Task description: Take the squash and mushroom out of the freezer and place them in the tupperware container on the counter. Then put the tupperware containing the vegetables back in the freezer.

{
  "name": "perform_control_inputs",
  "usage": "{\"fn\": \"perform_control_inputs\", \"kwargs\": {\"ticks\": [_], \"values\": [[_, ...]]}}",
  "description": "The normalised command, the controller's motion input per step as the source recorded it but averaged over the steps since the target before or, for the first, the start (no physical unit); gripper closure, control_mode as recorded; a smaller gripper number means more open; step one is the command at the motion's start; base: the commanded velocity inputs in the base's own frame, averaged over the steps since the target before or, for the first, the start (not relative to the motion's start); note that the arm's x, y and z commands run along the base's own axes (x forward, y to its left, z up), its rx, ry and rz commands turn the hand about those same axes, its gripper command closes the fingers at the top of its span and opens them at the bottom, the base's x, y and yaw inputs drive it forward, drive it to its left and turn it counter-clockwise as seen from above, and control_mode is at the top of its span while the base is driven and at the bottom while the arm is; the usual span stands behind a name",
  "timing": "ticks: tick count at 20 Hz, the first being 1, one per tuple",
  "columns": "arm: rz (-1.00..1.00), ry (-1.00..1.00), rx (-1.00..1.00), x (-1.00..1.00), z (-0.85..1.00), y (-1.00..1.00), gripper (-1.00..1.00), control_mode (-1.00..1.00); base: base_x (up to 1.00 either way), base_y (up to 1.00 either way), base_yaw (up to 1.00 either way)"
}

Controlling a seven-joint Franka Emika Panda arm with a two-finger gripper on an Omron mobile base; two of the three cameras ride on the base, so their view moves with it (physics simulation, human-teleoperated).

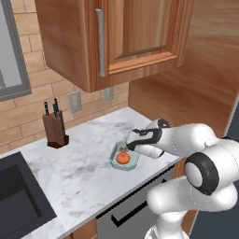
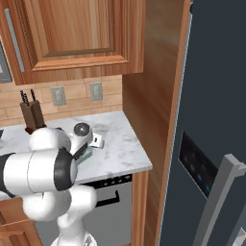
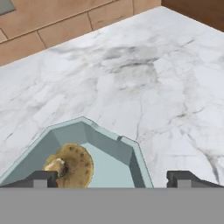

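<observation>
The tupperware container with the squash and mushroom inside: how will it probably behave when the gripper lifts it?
The tupperware container looks thin-walled and shallow, so it probably weighs little but may flex under a pinch. The round squash sits loose inside and could roll toward the mushroom if the tray tilts. On the smooth marble counter, a sideways nudge would likely slide it.

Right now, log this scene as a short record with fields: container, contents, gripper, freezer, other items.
container: tupperware container on the counter, near its front edge
contents: squash and mushroom both inside
gripper: gripper open, low over the container, holding nothing
freezer: freezer door closed in the right base view
other items: knife block by the brick wall; dark sink at the counter's far left
next step, likely: pick up the container
</observation>
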Motion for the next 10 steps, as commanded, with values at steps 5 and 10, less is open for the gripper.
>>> {"fn": "perform_control_inputs", "kwargs": {"ticks": [5, 10], "values": [[0.00, 0.40, 0.00, 0.36, 0.99, -0.15, -1.00, -1.00, 0.00, 0.00, 0.00], [0.03, 0.28, -0.02, 0.41, 0.82, -0.11, -1.00, -1.00, 0.00, 0.00, 0.00]]}}
